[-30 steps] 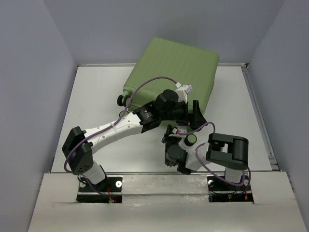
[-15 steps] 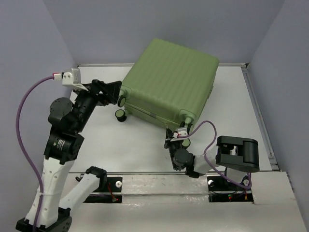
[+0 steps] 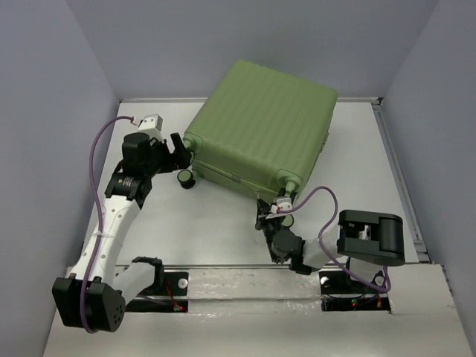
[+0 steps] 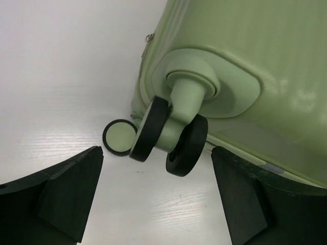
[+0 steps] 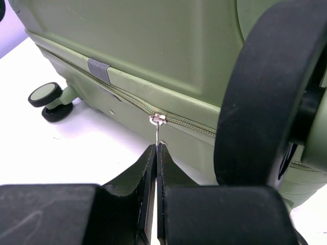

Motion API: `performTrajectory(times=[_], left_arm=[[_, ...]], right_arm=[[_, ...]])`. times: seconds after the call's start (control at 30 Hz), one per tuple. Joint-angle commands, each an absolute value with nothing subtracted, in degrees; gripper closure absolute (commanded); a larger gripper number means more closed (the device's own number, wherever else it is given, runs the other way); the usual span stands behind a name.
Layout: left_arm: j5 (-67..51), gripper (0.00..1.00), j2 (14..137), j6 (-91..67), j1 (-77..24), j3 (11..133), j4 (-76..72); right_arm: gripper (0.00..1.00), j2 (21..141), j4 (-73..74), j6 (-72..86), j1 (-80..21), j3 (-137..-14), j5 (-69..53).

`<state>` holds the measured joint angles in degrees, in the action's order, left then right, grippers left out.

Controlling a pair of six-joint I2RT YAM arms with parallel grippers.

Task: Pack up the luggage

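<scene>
The luggage [image 3: 260, 126] is a rigid, bulky shell, likely too heavy and slick to lift, so small parts are the better hold. The right hand [image 5: 156, 153] pinches the zipper pull [image 5: 157, 128]. The left hand [image 4: 156, 158] is spread, facing a caster wheel [image 4: 171, 135]. Light green and ribbed, lid down, it lies flat at the far middle of the counter [image 3: 149, 223].

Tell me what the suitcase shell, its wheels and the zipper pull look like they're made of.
Luggage shell: probably hard moulded plastic, light green and matte with a faint sheen; its ribs look rigid.
Wheels: dull black tyres, likely rubber or soft plastic, on smooth green arms that look like plastic.
Zipper pull: thin and silvery, apparently metal.
</scene>
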<state>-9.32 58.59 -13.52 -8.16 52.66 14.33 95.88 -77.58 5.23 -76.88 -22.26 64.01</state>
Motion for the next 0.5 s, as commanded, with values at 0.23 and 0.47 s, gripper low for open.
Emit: performTrajectory(times=[0.23,0.47], left_arm=[[-18.6,0.03,64.1,-10.6,-8.0,55.4,8.7],[-22.5,0.84,68.9,-11.3,-8.2,57.7,7.6]], right_arm=[[0.93,94.9,-98.2,7.5,-77.8,-20.1,63.0],[0.93,93.7,-98.2,7.4,-77.8,-19.2,62.9]])
